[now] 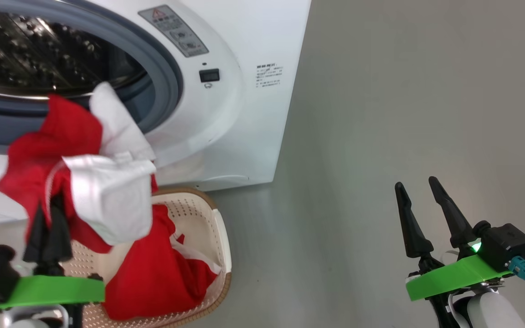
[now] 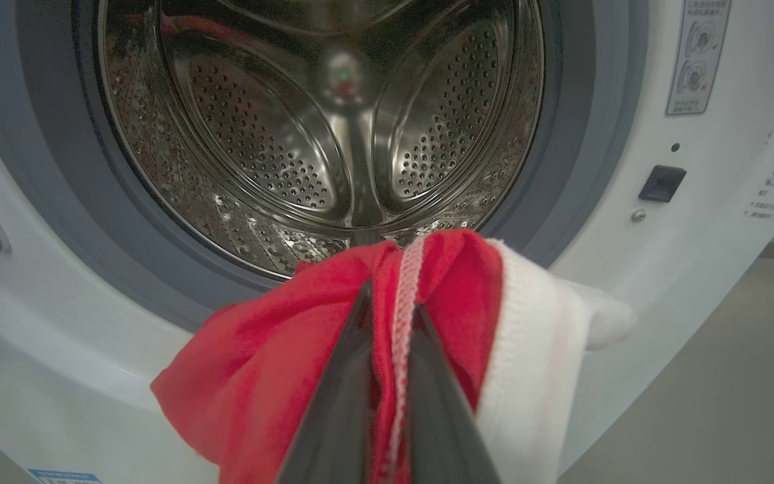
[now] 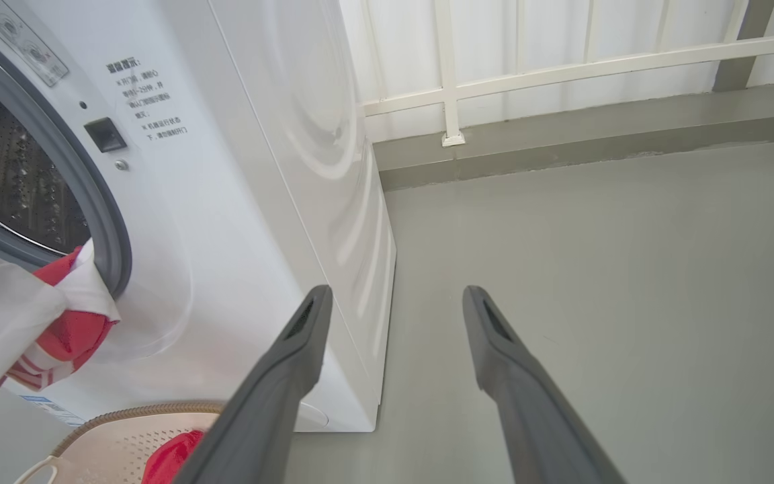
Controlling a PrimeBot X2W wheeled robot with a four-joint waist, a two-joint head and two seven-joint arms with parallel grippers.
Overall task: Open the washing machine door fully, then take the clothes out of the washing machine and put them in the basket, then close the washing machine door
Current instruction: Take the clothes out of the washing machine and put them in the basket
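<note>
The white washing machine [image 1: 226,114] stands with its steel drum [image 2: 333,134] uncovered; the washing machine door is out of view. My left gripper [image 1: 48,214] is shut on a red and white garment [image 1: 80,173] of the clothes, which hangs in front of the drum's lower rim and above the basket [image 1: 219,237]. In the left wrist view the fingers [image 2: 333,417] pinch the red cloth [image 2: 259,376] and its white trim. Another red garment [image 1: 153,278] lies in the basket. My right gripper [image 1: 416,182] stands open and apart over the floor to the right, nothing between its fingers [image 3: 273,383].
Grey floor [image 1: 404,114] stretches to the right of the washer. A white railing [image 3: 454,87] on a low grey kerb runs behind it. The basket [image 3: 125,430] sits on the floor tight against the washer's front lower corner.
</note>
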